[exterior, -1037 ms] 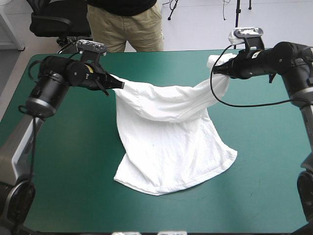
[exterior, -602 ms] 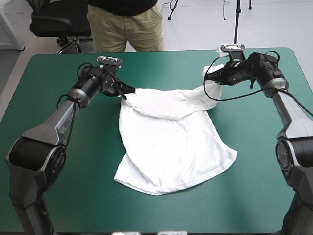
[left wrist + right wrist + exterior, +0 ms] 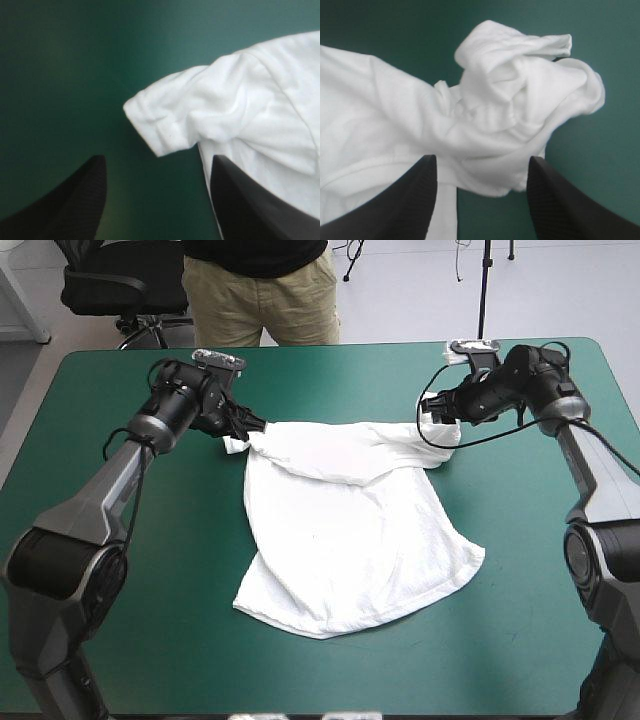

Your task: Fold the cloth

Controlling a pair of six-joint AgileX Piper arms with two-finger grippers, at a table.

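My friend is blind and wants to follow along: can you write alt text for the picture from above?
A white short-sleeved cloth T-shirt lies rumpled on a table with a teal-green cover, its far edge bunched in a band. The left gripper and the right gripper, each with black fin-shaped fingers, sit at that band's two ends.

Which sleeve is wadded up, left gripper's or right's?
The sleeve ahead of the right gripper: crumpled into a lump. The other sleeve, at the left gripper, lies flatter with its hem showing.

The teal-green table [image 3: 120, 620] bears the white T-shirt [image 3: 350, 540], loosely spread.
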